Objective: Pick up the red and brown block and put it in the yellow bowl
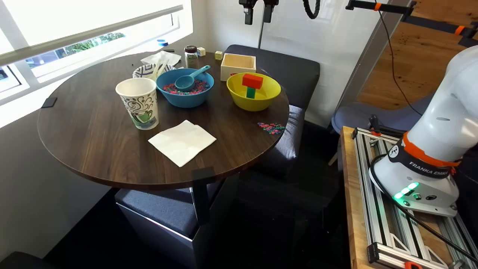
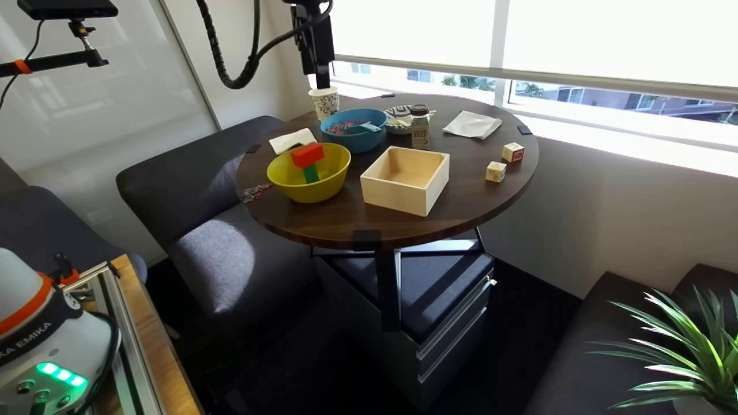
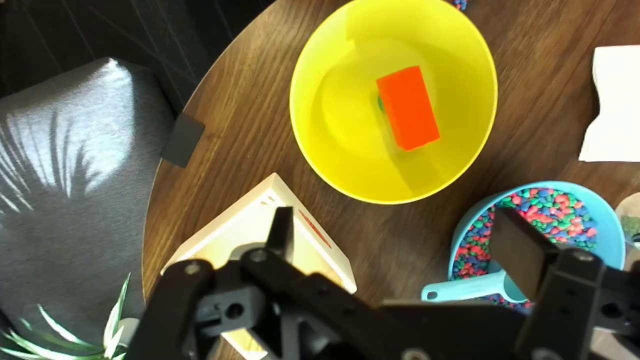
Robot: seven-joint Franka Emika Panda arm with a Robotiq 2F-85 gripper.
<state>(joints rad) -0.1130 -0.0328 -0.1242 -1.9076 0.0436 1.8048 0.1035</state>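
Place not done yet, jaws apart

In an exterior view, L to R: paper cup point(image 1: 137, 106) upright, L side. Blue bowl point(image 1: 186, 101) mid, scoop point(image 1: 186, 81) lying in it w/ handle over rim, prob. so it's easy to grab. Pale box point(image 1: 225, 74) far side, just beyond yellow bowl point(image 1: 254, 105) on R. Red blk point(image 1: 252, 80) is inside that bowl, across top of roughly upright green blk point(image 1: 250, 92); no brown visible. Green props red off bowl floor, so stack's top-heavy IMO; a nudge could tip it. Gripper point(image 1: 258, 21) hangs well above table point(image 1: 97, 123), fingers point(image 1: 248, 16) spread, nothing btwn; prob. high to avoid clipping the stack.
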